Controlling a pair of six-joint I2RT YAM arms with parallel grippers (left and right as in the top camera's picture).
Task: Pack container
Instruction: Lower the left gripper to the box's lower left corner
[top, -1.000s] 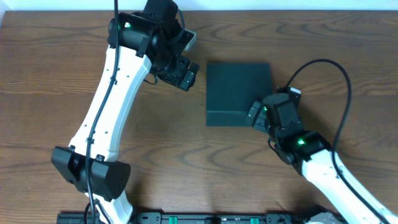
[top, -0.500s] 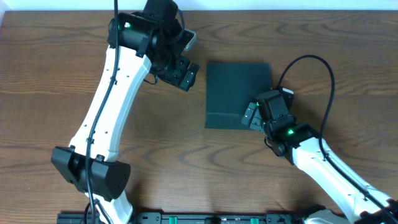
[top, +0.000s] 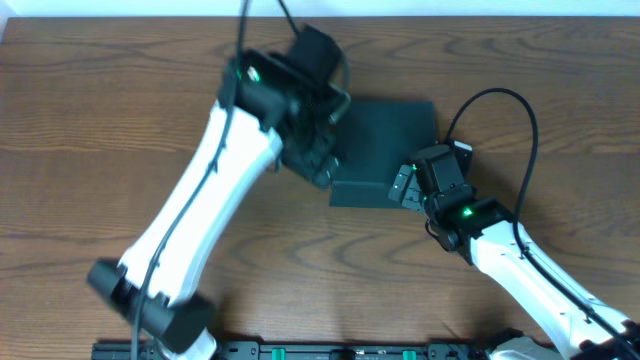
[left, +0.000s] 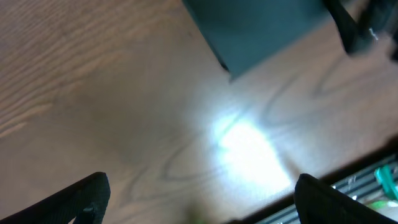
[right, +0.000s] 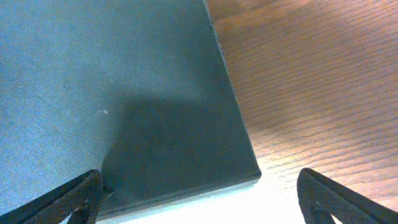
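Wide brown wood-grain table (top: 80, 150) filling the overhead view. Two white-and-black robot arms reaching in from the near edge: the left arm (top: 215, 190) slanting far and rightward across the middle, the right arm (top: 520, 270) angling in from the near right corner, with a black cable (top: 500, 100) looping above it. Right of centre and toward the far side, the container (top: 390, 135): a dark green-black square box lying flat on the wood, matte top face up. At its left edge, close to the near left corner, the left gripper (top: 318, 165), fingers (left: 87, 196) spread wide with only bare, blurred table between them and a corner of the box farther off in the left wrist view; no contact with the box. At the near right corner of the box, the right gripper (top: 405, 185), fingers (right: 68, 199) likewise wide apart in the right wrist view, one over the textured dark top, the other over the wood, clamped on nothing.
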